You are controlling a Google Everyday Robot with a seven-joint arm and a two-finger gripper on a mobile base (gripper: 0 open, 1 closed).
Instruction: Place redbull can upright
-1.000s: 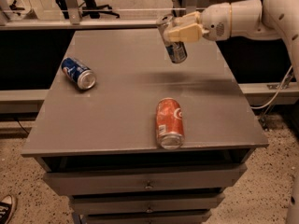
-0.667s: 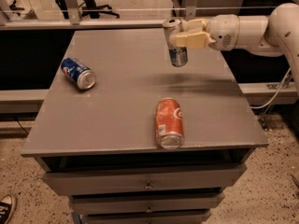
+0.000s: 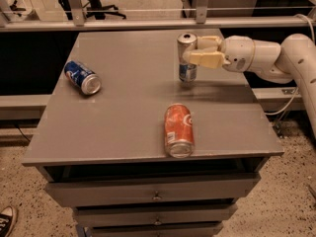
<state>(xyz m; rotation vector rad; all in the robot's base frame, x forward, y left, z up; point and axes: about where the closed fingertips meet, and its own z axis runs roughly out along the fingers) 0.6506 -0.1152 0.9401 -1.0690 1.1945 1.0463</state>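
The redbull can (image 3: 186, 73) is standing upright at the far right part of the grey surface (image 3: 126, 115), its open-tab top facing up. Its base is sitting right at the surface, over a dark shadow spreading to the right; whether it is actually touching down I cannot tell. The pincer (image 3: 190, 51) is reaching in from the right and is clamping the can's upper half, one tan finger (image 3: 206, 59) crossing the near side and the other running behind it. The white arm (image 3: 266, 58) is stretching level above the right edge of the surface and bending down out of view at the right.

A blue can (image 3: 82, 76) is lying on its side near the left edge, well apart from the redbull can, its silver end pointing toward the front right. An orange can (image 3: 178, 130) is lying on its side near the front edge, its end facing the camera, almost in line with the redbull can but well in front of it.

Drawers (image 3: 153, 195) are showing below the front edge. A chair base (image 3: 101, 9) is standing on the floor beyond the far rail, and the toe of a shoe (image 3: 6, 220) is peeking in at the lower left corner.
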